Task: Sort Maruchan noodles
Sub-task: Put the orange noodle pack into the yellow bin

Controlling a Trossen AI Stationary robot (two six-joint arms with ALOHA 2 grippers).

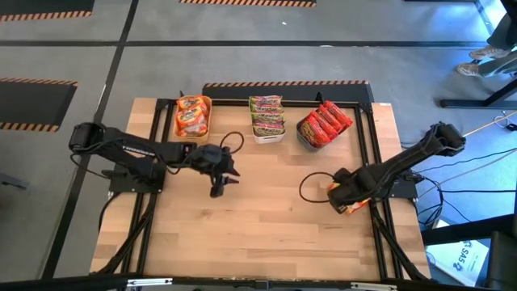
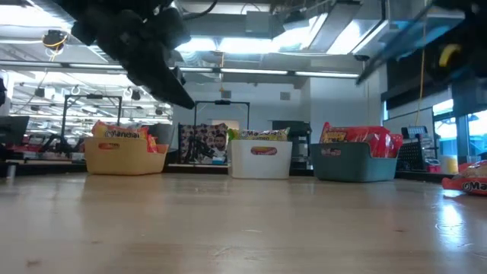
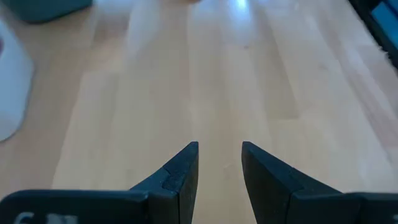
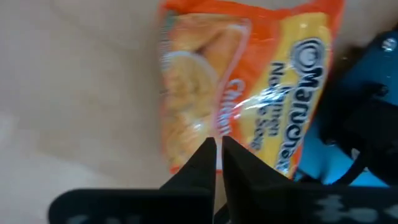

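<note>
The right gripper (image 4: 215, 149), fingers pinched together above an orange packet (image 4: 249, 81), sat well right of the yellow bin (image 1: 193, 118). The packet looked light, slippery and crinkly, best pinched at its seam.

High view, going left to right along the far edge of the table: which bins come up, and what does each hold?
Yellow bin with orange packets → white bin with green packets → dark grey bin with red packets.
</note>
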